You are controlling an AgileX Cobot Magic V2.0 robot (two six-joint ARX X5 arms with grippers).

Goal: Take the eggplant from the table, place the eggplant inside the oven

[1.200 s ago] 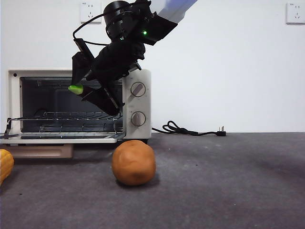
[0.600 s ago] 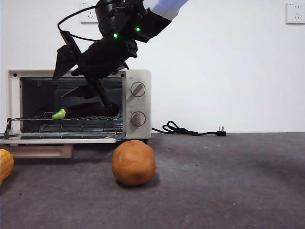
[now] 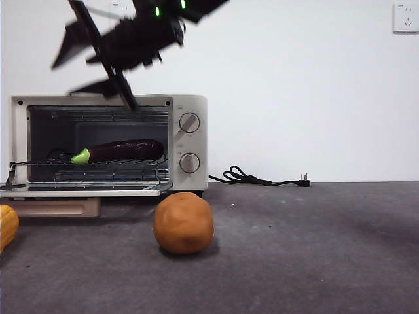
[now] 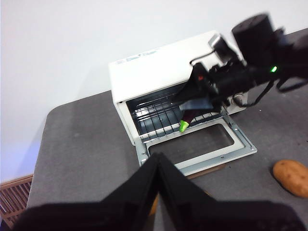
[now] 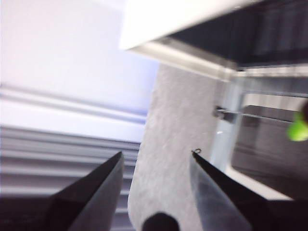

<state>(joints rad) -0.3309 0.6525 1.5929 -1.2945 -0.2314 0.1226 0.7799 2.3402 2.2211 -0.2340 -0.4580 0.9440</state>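
The dark purple eggplant [image 3: 121, 150] lies on the wire rack inside the cream-white oven [image 3: 190, 140], green stem cap pointing left, and nothing holds it. My right gripper [image 3: 65, 77] hangs open and empty above the oven's top left, clear of the eggplant. In the right wrist view the open jaws of that gripper [image 5: 156, 154] frame the table, and the green cap [image 5: 298, 129] shows at the edge. The left wrist view looks down on the oven [image 4: 139, 67], the eggplant's cap [image 4: 184, 126] and the right gripper [image 4: 192, 91]. My left gripper [image 4: 158, 156] waits shut, far from the oven.
The oven door [image 3: 78, 191] lies open and flat in front of the oven. A long orange-brown vegetable [image 3: 183, 222] rests on the grey table [image 3: 314, 248] before the oven. A yellow-orange ribbed item [image 3: 6, 226] is at the left edge; a power cord [image 3: 262, 178] trails right.
The right gripper carried the eggplant into the oven, let it go on the rack, and has risen up and to the left, now open and empty.
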